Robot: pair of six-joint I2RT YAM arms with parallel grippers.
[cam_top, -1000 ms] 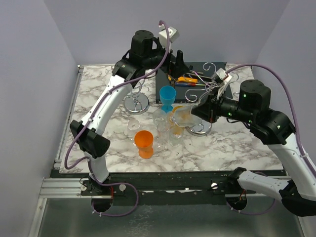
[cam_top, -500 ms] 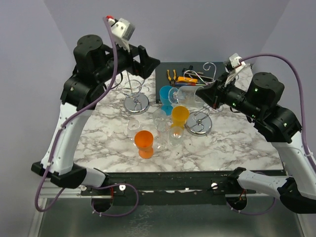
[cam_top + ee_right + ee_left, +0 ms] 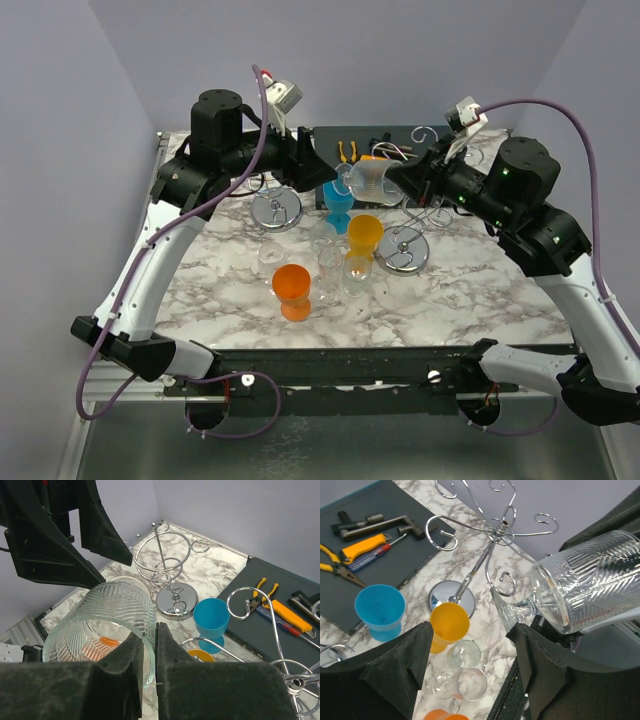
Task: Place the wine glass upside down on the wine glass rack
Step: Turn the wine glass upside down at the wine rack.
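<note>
Two fingers of my right gripper (image 3: 148, 650) pinch the wall of the wine glass (image 3: 107, 625), tipped sideways; its foot lies close before the parted jaws of my left gripper (image 3: 472, 630).

Clear ribbed wine glass (image 3: 370, 180); blue cup (image 3: 339, 195); marbled table (image 3: 480, 290).

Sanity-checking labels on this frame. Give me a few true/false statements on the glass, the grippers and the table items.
1. The right gripper pinches the wine glass at its rim. True.
2. The wine glass hangs upside down on a rack. False: it is held in the air, lying on its side.
3. The left gripper is open. True.
4. The blue cup lies tipped over. False: it stands upright.
5. Pliers lie on the dark mat. True.
</note>
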